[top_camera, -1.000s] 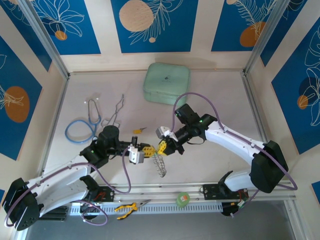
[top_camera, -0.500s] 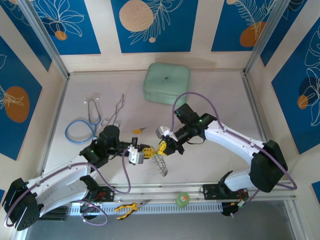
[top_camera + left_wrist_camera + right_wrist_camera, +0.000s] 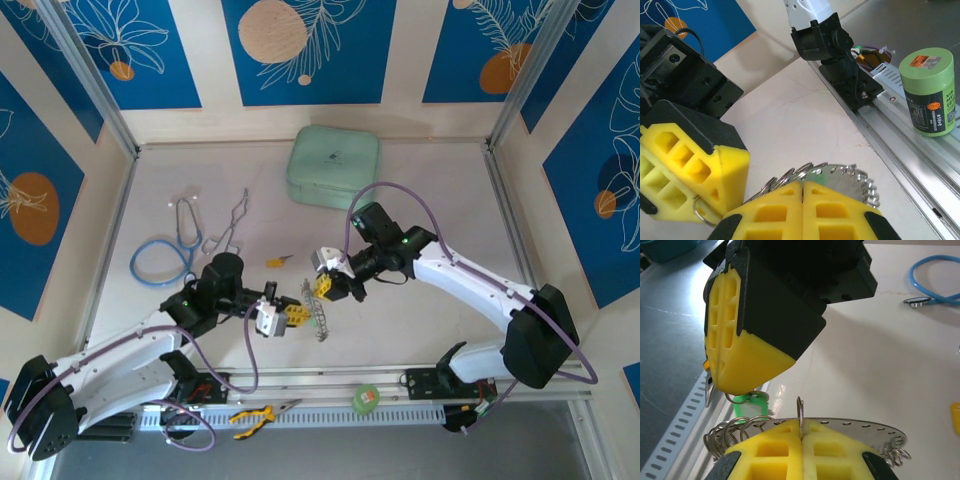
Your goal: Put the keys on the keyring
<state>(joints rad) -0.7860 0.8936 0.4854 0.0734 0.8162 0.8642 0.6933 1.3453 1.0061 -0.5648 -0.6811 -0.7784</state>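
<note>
Both pinched fully shut on the keyring (image 3: 319,318): left gripper (image 3: 285,316) and right gripper (image 3: 326,288), tips nearly touching, near the front middle of the bench (image 3: 430,200). A green key (image 3: 751,405) hangs off a loop. A yellow key (image 3: 275,262) lies loose just behind.

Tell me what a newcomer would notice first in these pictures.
First come the two arms, which meet at the near middle. The left gripper and right gripper both have yellow pads pinched shut on the silvery keyring between them. A green key dangles by the left gripper's tip. Farther back sits a mint case, with a blue stethoscope at the left.
</note>
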